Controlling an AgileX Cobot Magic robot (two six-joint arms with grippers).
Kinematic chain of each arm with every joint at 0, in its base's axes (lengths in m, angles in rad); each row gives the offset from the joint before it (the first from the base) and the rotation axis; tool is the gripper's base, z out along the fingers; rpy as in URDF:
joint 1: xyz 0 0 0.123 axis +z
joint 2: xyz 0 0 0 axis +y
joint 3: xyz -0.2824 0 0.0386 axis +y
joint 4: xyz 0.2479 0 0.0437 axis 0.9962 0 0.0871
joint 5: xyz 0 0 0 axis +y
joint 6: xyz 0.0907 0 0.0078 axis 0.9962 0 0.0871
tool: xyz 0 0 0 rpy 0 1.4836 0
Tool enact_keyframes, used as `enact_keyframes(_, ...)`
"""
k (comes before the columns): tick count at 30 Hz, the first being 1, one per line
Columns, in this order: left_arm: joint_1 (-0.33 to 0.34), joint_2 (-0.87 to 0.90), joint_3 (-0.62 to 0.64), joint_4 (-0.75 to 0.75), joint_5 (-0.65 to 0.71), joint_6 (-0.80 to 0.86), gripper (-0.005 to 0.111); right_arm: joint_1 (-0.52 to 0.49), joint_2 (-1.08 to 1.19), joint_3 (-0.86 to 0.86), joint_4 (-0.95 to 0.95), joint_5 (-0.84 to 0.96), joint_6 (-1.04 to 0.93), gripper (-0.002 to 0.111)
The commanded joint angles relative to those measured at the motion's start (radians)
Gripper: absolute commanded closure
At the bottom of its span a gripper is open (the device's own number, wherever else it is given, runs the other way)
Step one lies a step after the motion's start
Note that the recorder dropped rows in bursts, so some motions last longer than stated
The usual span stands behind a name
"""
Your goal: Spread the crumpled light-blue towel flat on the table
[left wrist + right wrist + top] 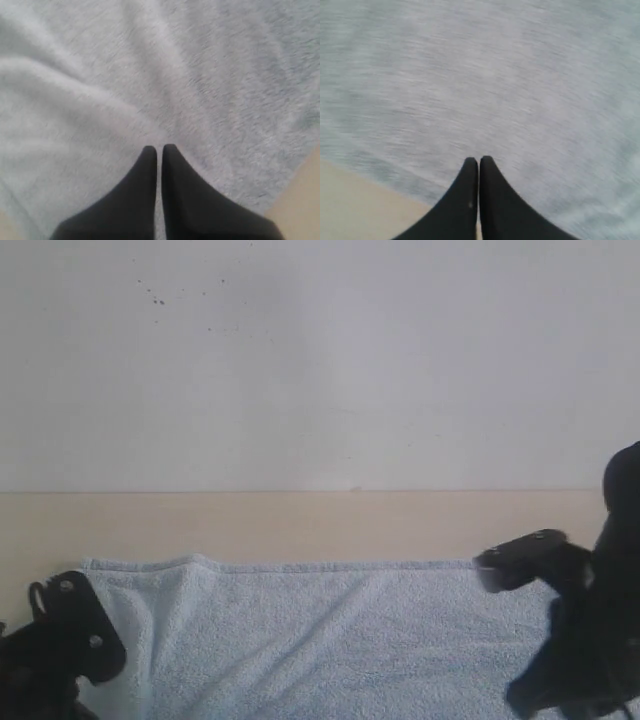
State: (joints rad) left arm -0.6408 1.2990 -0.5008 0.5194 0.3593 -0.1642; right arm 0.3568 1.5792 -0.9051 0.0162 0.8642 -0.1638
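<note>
Off-white wall (320, 360), flecked with a few dark specks, rises behind a pale beige wood-look table (300, 525) that runs the whole width of the exterior view. On the table lies the light-blue terry towel (340, 640), opened out wide, its far hemmed edge almost straight with a small hump toward the left end, and soft ridges crossing its left half. At the towel's left end sits the left gripper (159, 149): its black fingers (142, 185) are pressed together with only a thin slit between them, and the cloth's creases gather toward the tips, so it seems to pinch the towel there. The right gripper (479, 160) is at the towel's right end, by the near edge, its fingers likewise closed tip to tip over the blurred pile, bare table just beside. No cloth is caught between them.
</note>
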Motion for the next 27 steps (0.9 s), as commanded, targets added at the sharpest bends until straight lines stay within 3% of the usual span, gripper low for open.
enact_keyframes(1, 0.106, -0.006, 0.02, 0.108, 0.041, -0.22, 0.103, -0.092, -0.033, 0.071, -0.295, 0.102, 0.291, 0.109)
enact_keyframes(4, 0.192, -0.003, 0.023, 0.127, 0.081, -0.425, 0.103, -0.109, -0.037, 0.147, -0.295, 0.126, 0.27, 0.109)
enact_keyframes(7, 0.249, 0.001, 0.023, 0.125, 0.13, -0.479, 0.103, -0.109, -0.037, 0.21, -0.296, 0.103, 0.291, 0.109)
enact_keyframes(17, 0.259, 0.062, 0.03, 0.087, 0.166, -0.391, 0.103, -0.109, -0.033, 0.281, -0.332, -0.004, 0.348, 0.109)
enact_keyframes(27, 0.259, 0.216, 0.03, 0.102, 0.053, -0.375, 0.103, -0.109, -0.035, 0.251, -0.283, -0.182, 0.375, 0.109)
